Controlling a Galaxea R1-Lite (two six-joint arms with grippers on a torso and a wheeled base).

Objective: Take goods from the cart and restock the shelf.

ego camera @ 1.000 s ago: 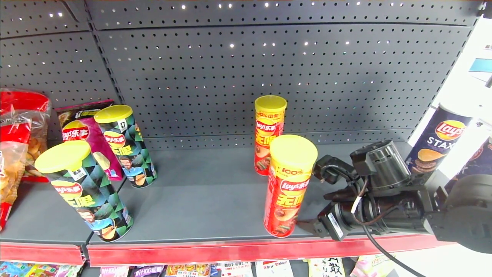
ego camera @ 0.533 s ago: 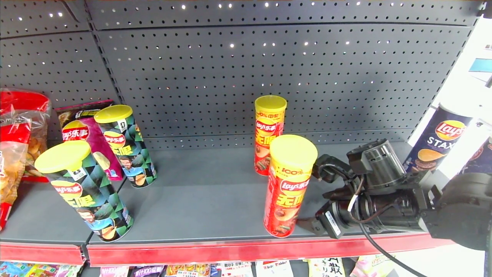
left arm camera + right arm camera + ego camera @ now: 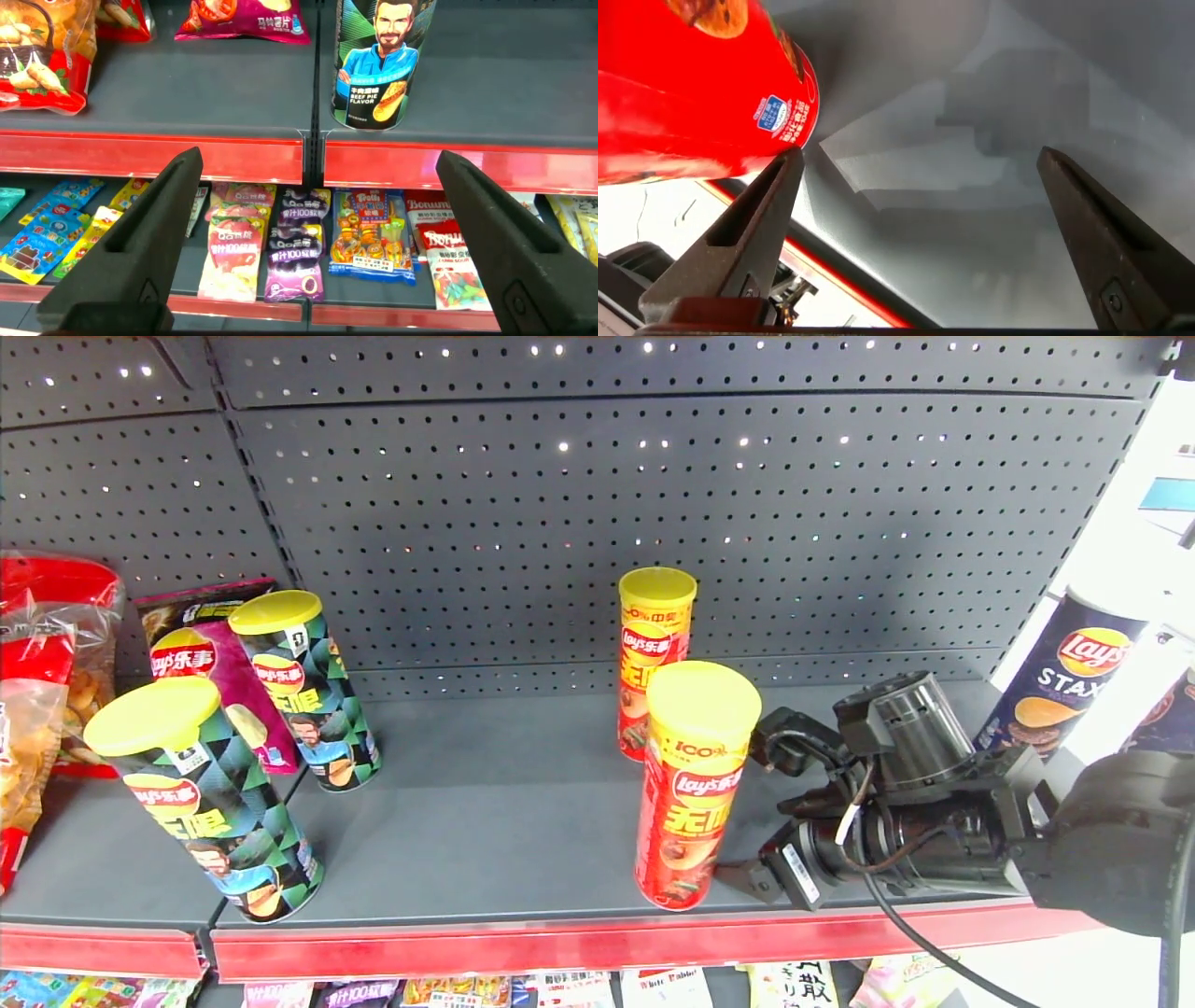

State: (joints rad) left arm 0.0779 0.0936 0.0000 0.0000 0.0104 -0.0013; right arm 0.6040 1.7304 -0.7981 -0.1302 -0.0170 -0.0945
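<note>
A red chip can with a yellow lid (image 3: 691, 803) stands near the front edge of the grey shelf (image 3: 504, 821), leaning slightly. In the right wrist view the red can (image 3: 691, 103) lies beside one finger (image 3: 738, 243), outside the gap. My right gripper (image 3: 761, 807) is open just right of this can, low over the shelf. A second red can (image 3: 653, 635) stands behind it. My left gripper (image 3: 318, 233) is open with nothing between its fingers, in front of the shelf's red edge strip (image 3: 234, 154), below a green-patterned can (image 3: 381, 56).
Two green-patterned cans (image 3: 201, 793) (image 3: 303, 686), a purple chip bag (image 3: 210, 653) and a clear snack bag (image 3: 37, 691) fill the shelf's left part. A dark blue can (image 3: 1064, 672) stands past the right end. Snack packets (image 3: 299, 243) lie on the lower shelf.
My right gripper has edged left along the shelf front. The front red can has shifted slightly left with it.
</note>
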